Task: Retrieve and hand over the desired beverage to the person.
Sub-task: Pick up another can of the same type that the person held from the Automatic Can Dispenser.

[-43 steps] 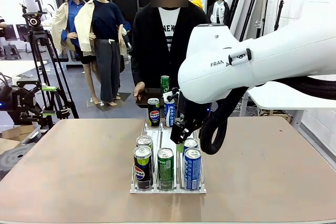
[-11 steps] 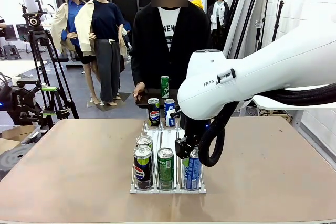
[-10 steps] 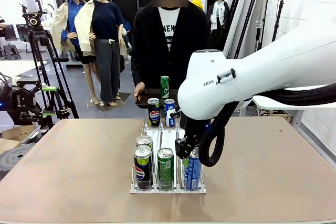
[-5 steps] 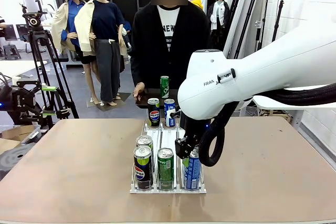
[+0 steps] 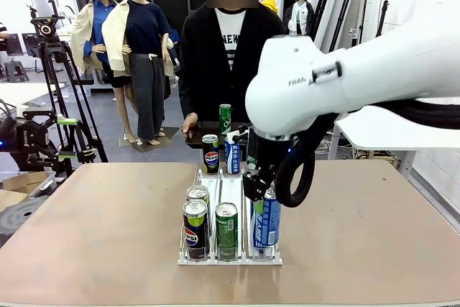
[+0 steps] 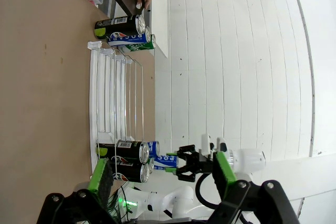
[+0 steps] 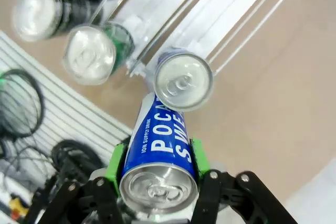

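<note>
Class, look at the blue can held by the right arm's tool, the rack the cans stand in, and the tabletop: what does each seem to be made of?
Blue can: probably aluminium, printed glossy blue body, with a bare silvery top and pull tab.
Rack: looks like clear plastic or white-coated wire; thin pale rails, hard to tell which.
Tabletop: likely matte laminate or wood board; flat, even tan with a dull sheen.

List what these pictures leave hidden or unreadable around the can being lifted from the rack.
- Front view: the right gripper's far jaw at the blue can is hidden.
- Right wrist view: the blue can print is cut short by the other can's top.
- Left wrist view: far cans' labels lie sideways, too small to read.
- Front view: the rack lanes behind the front cans are partly hidden.
</note>
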Available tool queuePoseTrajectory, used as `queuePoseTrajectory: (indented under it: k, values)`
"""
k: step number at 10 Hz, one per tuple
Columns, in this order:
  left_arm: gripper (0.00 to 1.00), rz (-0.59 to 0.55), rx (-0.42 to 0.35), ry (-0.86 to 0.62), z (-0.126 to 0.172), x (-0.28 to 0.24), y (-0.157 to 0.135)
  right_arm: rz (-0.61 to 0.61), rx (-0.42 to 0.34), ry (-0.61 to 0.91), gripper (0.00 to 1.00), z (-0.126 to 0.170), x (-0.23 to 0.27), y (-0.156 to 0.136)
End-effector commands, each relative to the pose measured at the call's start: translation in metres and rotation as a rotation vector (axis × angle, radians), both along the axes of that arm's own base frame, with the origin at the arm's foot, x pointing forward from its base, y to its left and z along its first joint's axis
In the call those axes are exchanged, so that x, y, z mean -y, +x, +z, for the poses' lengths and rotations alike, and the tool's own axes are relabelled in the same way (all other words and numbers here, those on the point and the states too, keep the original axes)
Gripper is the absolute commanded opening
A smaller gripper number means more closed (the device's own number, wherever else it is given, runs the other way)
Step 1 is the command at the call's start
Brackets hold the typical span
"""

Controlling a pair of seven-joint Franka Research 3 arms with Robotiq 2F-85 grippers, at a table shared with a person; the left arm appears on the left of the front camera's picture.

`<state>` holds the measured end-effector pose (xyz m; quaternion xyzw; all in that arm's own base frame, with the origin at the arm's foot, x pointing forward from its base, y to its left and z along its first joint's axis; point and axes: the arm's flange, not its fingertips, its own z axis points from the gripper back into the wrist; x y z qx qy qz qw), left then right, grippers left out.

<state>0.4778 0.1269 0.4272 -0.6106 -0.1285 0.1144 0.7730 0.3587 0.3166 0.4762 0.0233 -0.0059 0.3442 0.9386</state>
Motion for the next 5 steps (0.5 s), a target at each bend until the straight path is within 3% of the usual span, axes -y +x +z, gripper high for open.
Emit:
queuePoseTrajectory:
  k: [1,5]
  values:
    - [1.00,-0.006,0.003,-0.009,0.001,0.000,-0.001,0.059,0.008,-0.018,0.00,0.032,0.002,-0.009]
    - [1.00,-0.006,0.003,-0.009,0.001,0.000,-0.001,0.044,0.045,-0.077,0.00,0.083,-0.003,-0.022]
